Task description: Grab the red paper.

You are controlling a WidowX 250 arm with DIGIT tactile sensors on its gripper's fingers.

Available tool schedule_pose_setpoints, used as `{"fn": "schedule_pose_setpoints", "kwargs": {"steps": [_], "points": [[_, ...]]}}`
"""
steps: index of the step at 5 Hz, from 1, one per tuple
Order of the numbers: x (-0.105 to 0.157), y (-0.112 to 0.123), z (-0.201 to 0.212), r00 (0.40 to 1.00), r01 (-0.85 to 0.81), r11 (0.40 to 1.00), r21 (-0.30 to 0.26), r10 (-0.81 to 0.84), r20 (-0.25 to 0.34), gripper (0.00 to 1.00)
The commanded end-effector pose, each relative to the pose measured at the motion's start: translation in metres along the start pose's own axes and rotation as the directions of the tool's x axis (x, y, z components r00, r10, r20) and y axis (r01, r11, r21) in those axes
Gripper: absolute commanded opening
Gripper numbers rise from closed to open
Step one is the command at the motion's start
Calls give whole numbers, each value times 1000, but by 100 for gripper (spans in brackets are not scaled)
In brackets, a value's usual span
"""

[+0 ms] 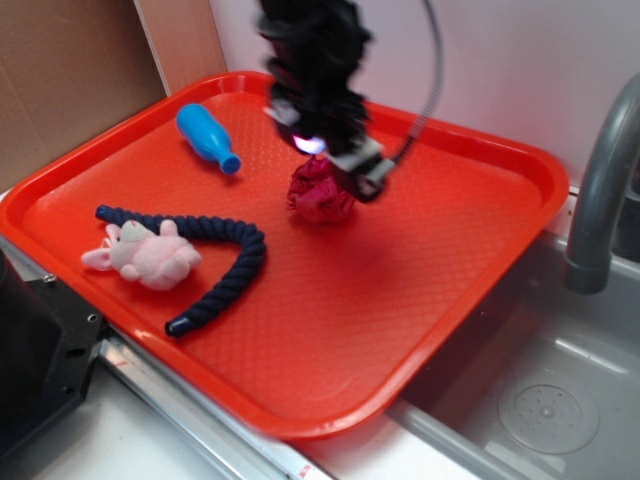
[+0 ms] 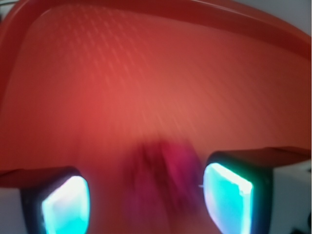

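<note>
The red paper point(image 1: 320, 192), a wrinkly dark crimson ball, lies on the orange-red tray point(image 1: 420, 260) a little behind its middle. My gripper point(image 1: 322, 160) hangs right above it, its black body blurred, its tips at the top of the ball. In the wrist view the paper point(image 2: 163, 187) is a blurred crimson mass between my two glowing cyan fingertips point(image 2: 66, 204), with gaps on both sides. The jaws stand wide apart around it; my gripper point(image 2: 146, 200) is open and not closed on the paper.
A blue bottle point(image 1: 207, 136) lies at the tray's back left. A pink plush toy point(image 1: 145, 255) and a curved dark blue rope point(image 1: 225, 260) lie at the left front. A sink basin point(image 1: 545, 400) and grey faucet point(image 1: 600, 180) stand to the right.
</note>
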State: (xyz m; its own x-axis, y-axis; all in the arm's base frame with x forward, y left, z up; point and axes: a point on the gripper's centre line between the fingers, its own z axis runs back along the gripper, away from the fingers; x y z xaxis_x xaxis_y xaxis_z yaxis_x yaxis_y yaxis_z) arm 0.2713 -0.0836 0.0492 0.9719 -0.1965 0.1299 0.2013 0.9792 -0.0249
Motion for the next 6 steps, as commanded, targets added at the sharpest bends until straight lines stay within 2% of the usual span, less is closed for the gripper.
{"fn": "schedule_pose_setpoints", "kwargs": {"steps": [1,2,3,4,5,6], "points": [[21,-2,-31,998,54,997,58,-51,-43,100],[10,8,-7,999,29,999,37,-29,-18,100],[8,16,37,998,8,998,-69,-4,61,100],[-11,19,81,987,-3,993,-121,22,157,100],[-35,21,83,989,-4,991,-134,23,146,100],[-47,24,60,996,0,993,-117,11,91,100]]}}
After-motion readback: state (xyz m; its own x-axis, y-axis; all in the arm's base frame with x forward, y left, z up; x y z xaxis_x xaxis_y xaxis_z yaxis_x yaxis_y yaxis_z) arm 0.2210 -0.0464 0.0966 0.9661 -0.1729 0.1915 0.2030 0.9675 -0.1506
